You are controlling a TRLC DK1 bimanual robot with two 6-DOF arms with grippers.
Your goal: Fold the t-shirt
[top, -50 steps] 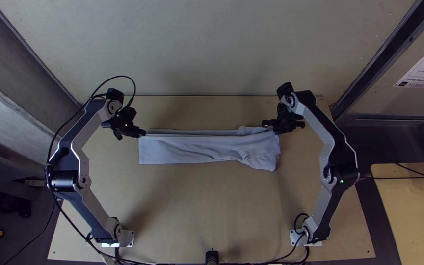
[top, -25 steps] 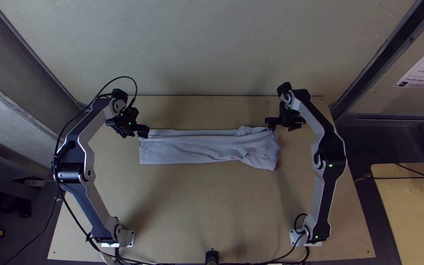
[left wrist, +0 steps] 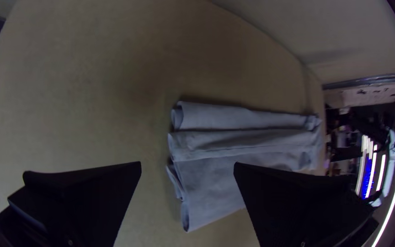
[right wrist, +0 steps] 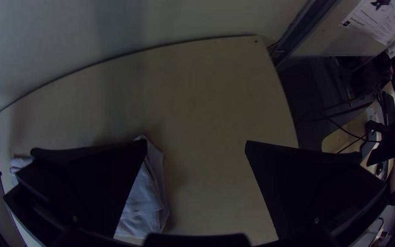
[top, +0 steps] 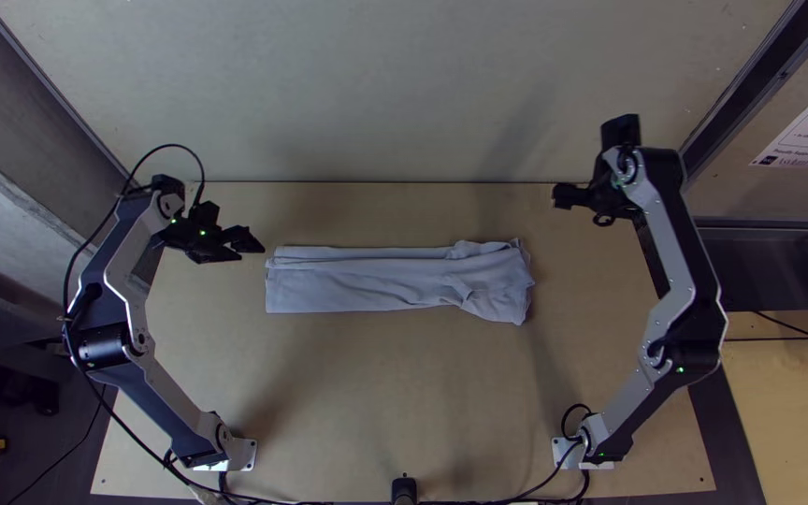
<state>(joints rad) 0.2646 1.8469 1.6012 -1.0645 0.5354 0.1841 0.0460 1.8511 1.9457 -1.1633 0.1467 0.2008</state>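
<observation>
The t-shirt (top: pixel 357 285) lies on the tabletop (top: pixel 404 383) as a long, narrow folded strip, stretching between a spot near the jaws of the left gripper (top: pixel 252 249) and a spot near those of the right gripper (top: pixel 580 206). The left jaws are wide apart and have hold of nothing; seen from above, they are just off the strip's straighter end, level with its far long edge. In the left wrist view, stacked layers with curled edges show at that end, the cloth running partly behind one of the fingers (left wrist: pixel 298 201). The right jaws are also spread wide and grip nothing, sitting outward of the strip's other end and farther toward the tabletop's far edge. The cloth nearest them is rumpled, with small creases, and in the right wrist view it lies partly behind one finger.
</observation>
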